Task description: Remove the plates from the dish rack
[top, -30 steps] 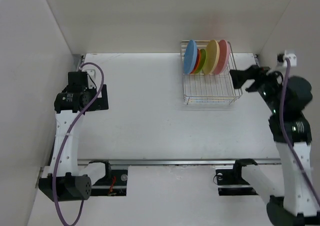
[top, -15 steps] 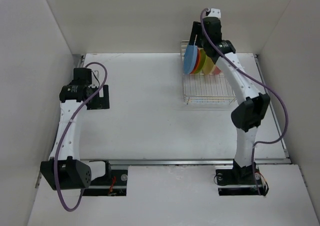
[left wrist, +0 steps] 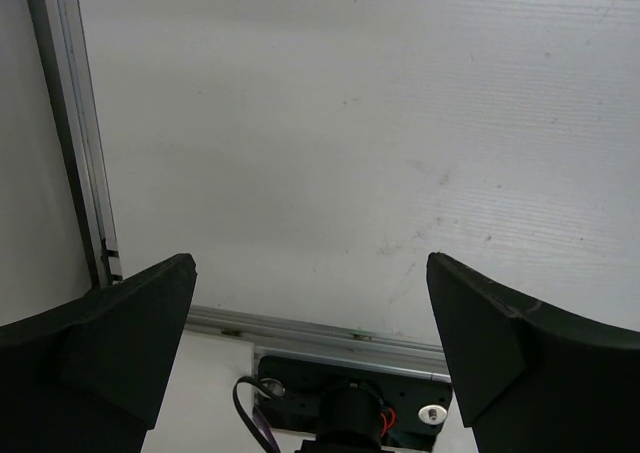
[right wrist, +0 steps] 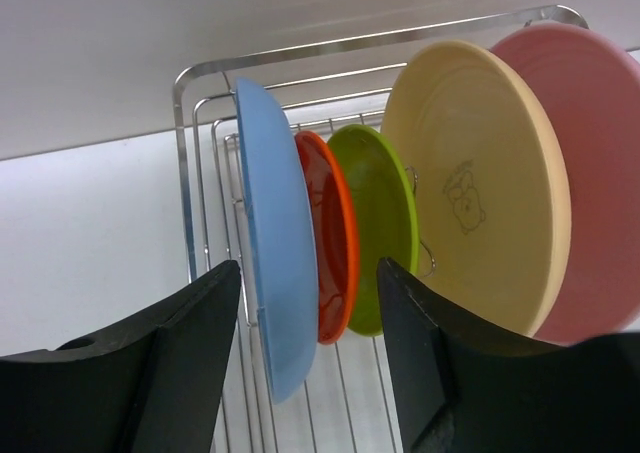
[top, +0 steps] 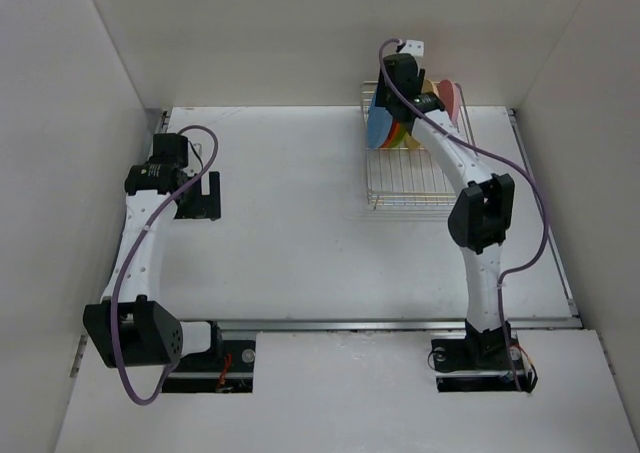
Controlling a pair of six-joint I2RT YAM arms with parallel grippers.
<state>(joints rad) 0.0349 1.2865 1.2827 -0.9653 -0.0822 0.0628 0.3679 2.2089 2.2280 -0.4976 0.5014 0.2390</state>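
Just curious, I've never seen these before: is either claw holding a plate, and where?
Nothing is held. The right gripper is open, lined up on the blue plate edge, not clamped; the left gripper is open over the table.

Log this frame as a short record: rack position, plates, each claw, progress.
Rack: dish rack at the far right of the table
Plates in rack: five, standing on edge; left to right in the right wrist view: blue plate, orange plate, green plate, yellow plate, pink plate
Plates unloaded: none
Right claw: open, lined up on the blue and orange plates, gripping nothing
Left claw: open, empty, over the table's left side
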